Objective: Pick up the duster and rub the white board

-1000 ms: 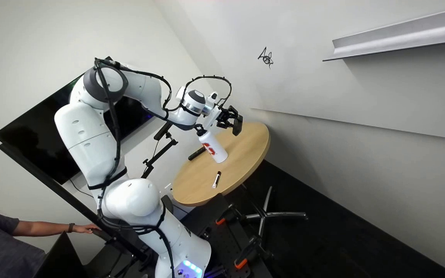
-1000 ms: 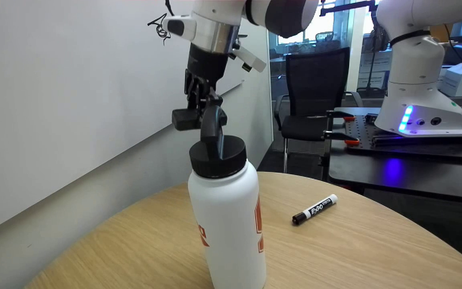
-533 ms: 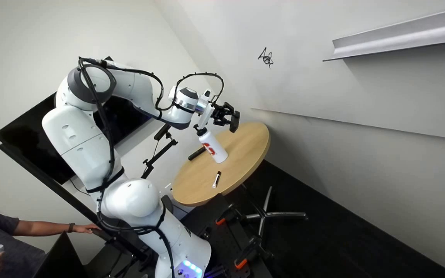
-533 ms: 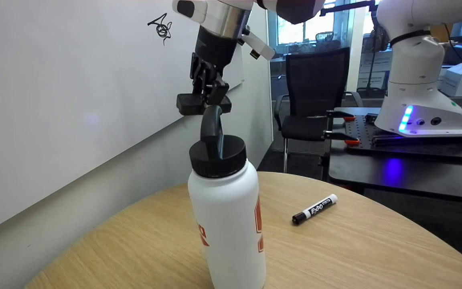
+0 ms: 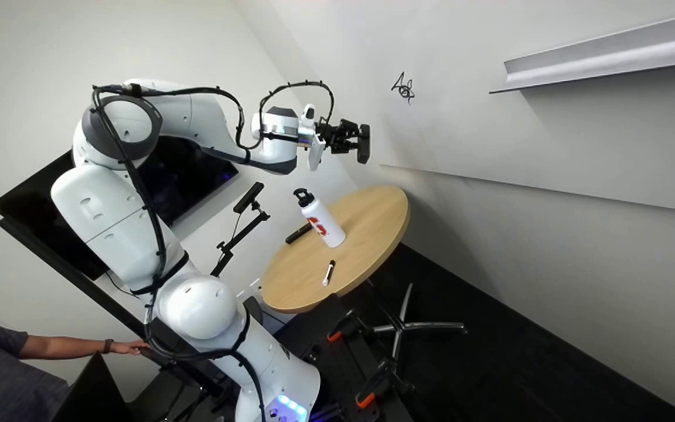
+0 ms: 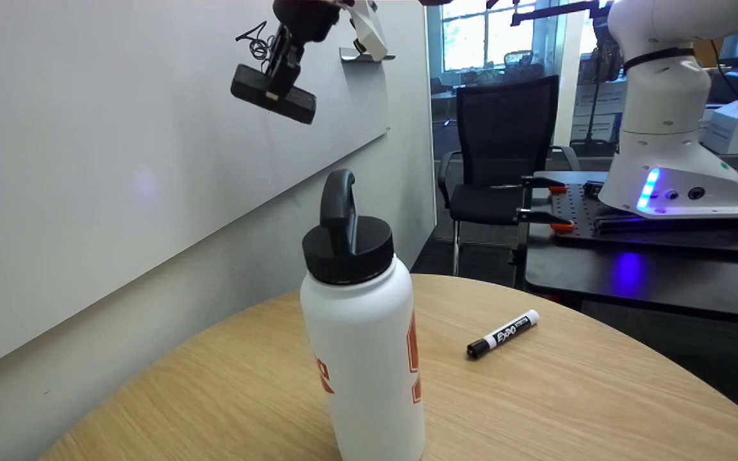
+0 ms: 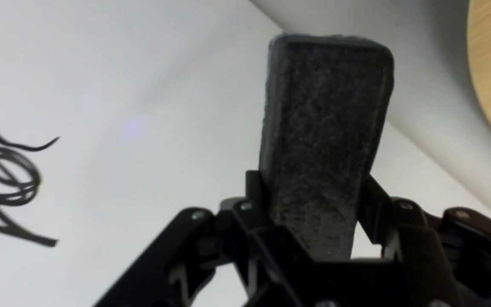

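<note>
My gripper (image 7: 313, 189) is shut on the duster (image 7: 326, 119), a dark rounded block that sticks out beyond the fingers in the wrist view. In both exterior views the duster (image 5: 364, 143) is held in the air, above the table and in front of the white board (image 5: 460, 126). In an exterior view the duster (image 6: 250, 86) is tilted, just below the board's black scribble (image 6: 259, 46). In the wrist view the scribble (image 7: 7, 179) is at the far left, away from the duster. A gap to the board seems to show; its size is hard to tell.
A white bottle with red marks (image 6: 369, 358) stands upright on the round wooden table (image 6: 215, 384) below the gripper. A marker (image 6: 503, 334) and a thin black stick (image 5: 297, 233) lie there. A grey ledge (image 5: 607, 58) juts from the board. A person (image 5: 9, 363) stands behind the base.
My gripper has risen away from the bottle with the duster and turned to point more toward the board. The duster now hangs tilted near the scribble's height. Bottle and marker have not moved.
</note>
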### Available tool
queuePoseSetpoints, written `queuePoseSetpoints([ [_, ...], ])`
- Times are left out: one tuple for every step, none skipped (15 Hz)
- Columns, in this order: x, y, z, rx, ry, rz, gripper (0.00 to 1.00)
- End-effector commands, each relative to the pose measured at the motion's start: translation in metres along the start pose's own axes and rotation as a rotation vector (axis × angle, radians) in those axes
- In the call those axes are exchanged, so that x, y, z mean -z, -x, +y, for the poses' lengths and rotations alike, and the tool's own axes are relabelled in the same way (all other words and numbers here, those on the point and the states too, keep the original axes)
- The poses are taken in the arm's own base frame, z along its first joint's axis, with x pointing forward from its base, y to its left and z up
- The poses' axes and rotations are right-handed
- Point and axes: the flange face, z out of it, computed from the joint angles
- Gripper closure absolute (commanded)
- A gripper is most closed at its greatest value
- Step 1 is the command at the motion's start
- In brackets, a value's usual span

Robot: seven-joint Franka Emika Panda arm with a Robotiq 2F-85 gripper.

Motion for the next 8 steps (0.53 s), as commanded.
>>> queuePoseSetpoints([
  [0.011, -0.015, 0.047, -0.136, 0.102, 0.103, 0.70],
  [0.012, -0.017, 0.056, -0.175, 0.126, 0.134, 0.70],
  [0.012, -0.017, 0.063, -0.210, 0.148, 0.170, 0.70],
  [0.014, -0.019, 0.068, -0.242, 0.178, 0.212, 0.70],
  [0.007, -0.017, 0.058, -0.186, 0.140, 0.152, 0.45],
  [0.008, -0.017, 0.061, -0.211, 0.153, 0.177, 0.45],
  [0.008, -0.017, 0.063, -0.224, 0.157, 0.187, 0.45],
  [0.009, -0.017, 0.063, -0.230, 0.158, 0.190, 0.45],
])
